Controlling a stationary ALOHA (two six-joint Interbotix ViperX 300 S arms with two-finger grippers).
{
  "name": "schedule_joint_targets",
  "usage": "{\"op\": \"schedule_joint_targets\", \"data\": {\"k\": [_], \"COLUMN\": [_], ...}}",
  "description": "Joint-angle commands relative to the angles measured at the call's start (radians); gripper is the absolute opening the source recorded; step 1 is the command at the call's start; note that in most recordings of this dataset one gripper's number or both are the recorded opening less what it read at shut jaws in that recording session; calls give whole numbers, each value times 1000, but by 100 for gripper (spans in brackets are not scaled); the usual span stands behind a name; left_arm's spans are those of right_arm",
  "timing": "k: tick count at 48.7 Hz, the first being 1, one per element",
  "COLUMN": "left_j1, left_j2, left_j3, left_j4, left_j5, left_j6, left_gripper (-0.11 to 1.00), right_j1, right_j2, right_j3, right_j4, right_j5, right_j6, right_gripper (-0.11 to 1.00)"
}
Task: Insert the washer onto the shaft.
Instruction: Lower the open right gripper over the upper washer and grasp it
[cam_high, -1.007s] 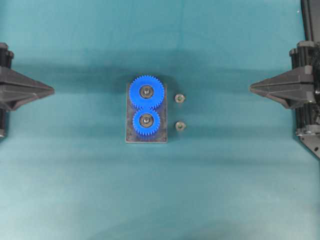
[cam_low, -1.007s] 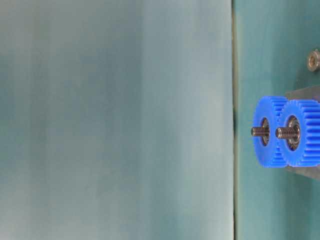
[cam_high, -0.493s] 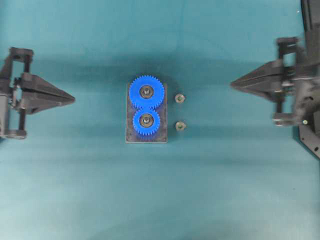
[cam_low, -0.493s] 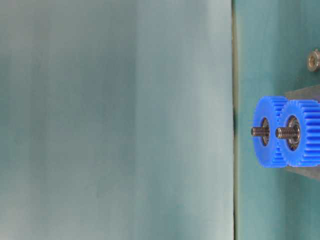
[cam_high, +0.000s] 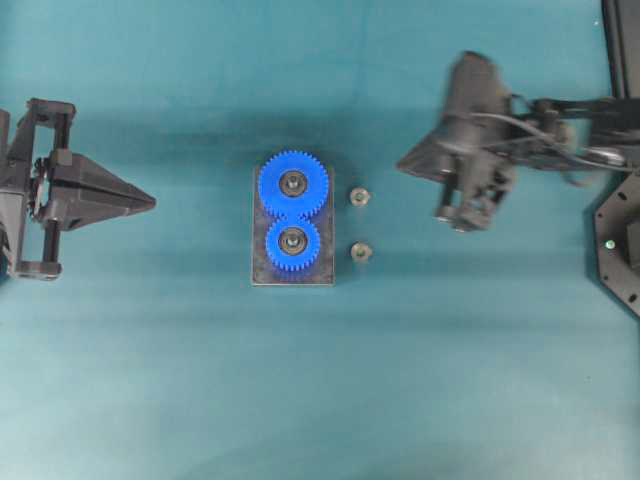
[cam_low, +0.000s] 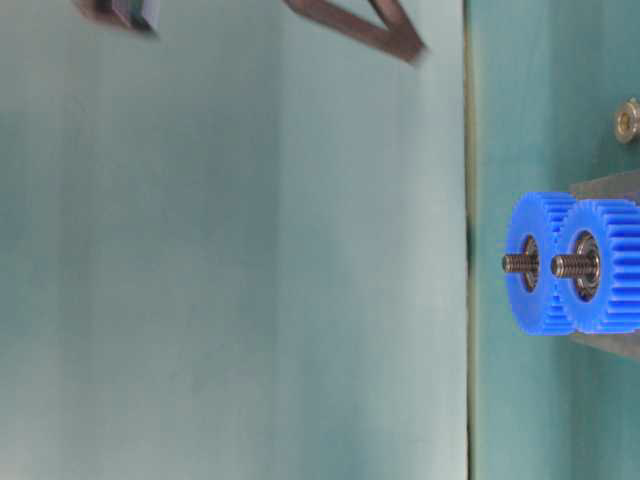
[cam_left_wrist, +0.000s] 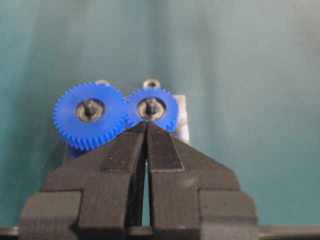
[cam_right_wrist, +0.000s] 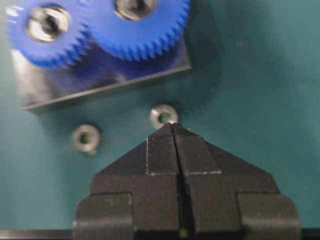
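Two washers are seen on the bench (cam_high: 150, 380) beside the gear block (cam_high: 292, 275). The nearer washer (cam_right_wrist: 164, 115) lies just ahead of the right fingers (cam_right_wrist: 172, 131), which are closed and empty. The second washer (cam_right_wrist: 85, 137) lies apart. The left fingers (cam_left_wrist: 146, 130) are closed, empty, pointed at the shafts (cam_left_wrist: 150, 106).
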Motion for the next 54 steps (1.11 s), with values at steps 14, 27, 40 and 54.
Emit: {"op": "schedule_joint_targets", "data": {"k": [14,27,40,54], "left_j1": [-14,-17,-17,-17], "left_j2": [3,6,6,5], "left_j3": [-32,-28,-21,-20], "left_j4": [3,3,2,2], "left_j5": [-2,-3,-2,-2], "left_j6": [0,0,-2,-2], "left_gripper": [1,1,1,1], "right_j1": [-2,0,12,41], "right_j2": [218,325,399,443], "right_j3": [-86,-140,-169,-172], "right_j4": [-3,-29,-31,-31], "right_j5": [-8,-12,-18,-41], "right_j6": [2,-18,-23,-12], "right_gripper": [69,75,75,74]}}
